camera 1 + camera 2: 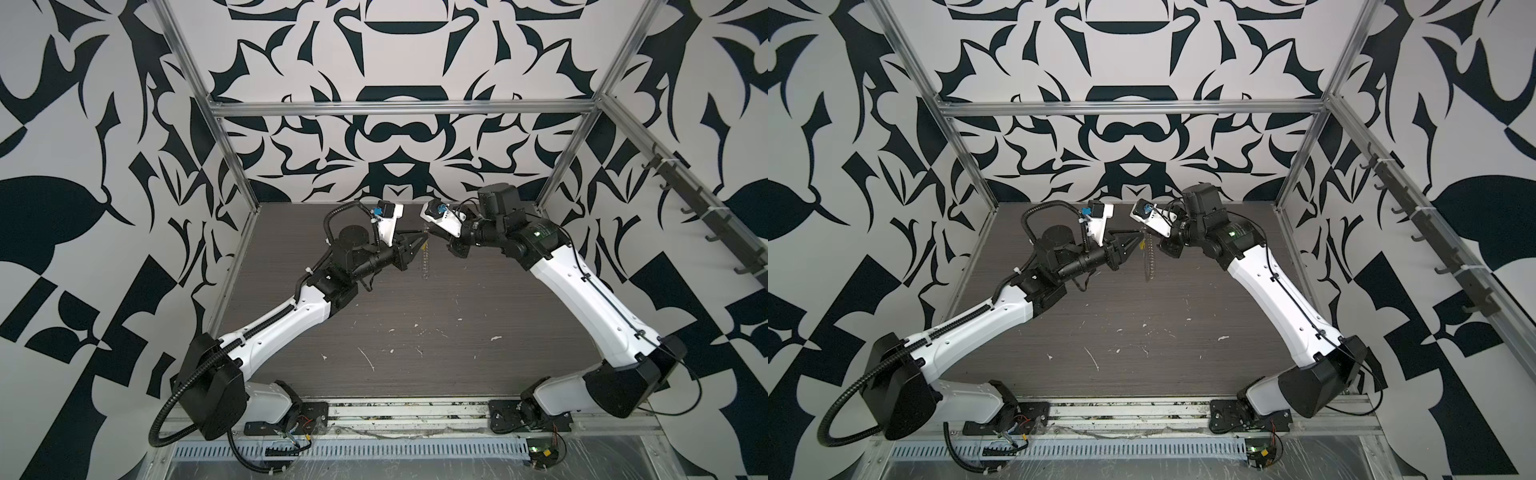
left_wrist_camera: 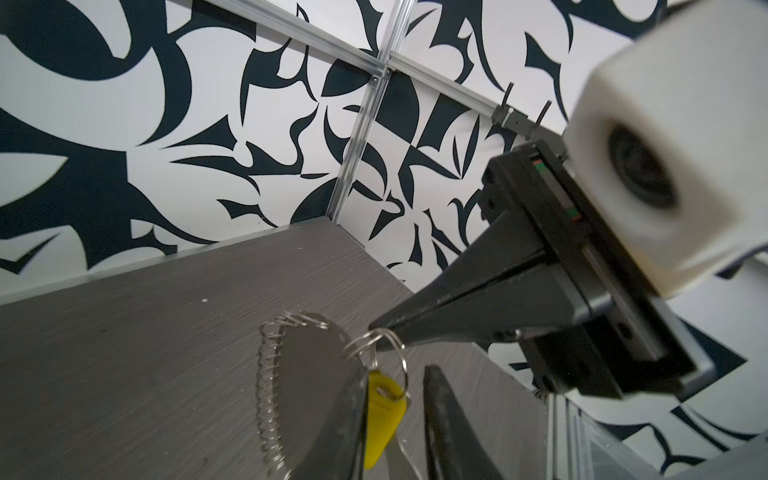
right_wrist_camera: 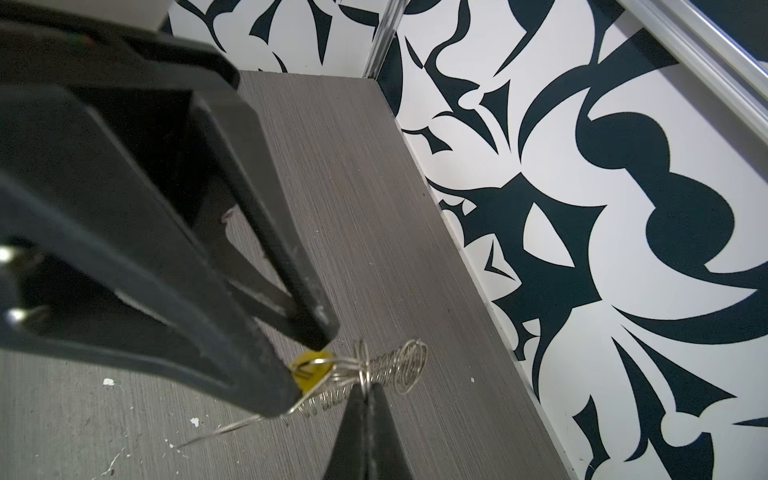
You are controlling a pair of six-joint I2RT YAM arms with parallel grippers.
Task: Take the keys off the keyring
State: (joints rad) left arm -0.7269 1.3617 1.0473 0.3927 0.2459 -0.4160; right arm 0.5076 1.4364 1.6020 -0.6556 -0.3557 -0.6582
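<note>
The right end effector was clenched on the wire loops of the keyring. It held the ring in the air above the rear of the tabletop, with the silvery chain hanging down. The left end effector had its fingers close on either side of the yellow key tag dangling from the ring, but whether they pinched it could not be told.
</note>
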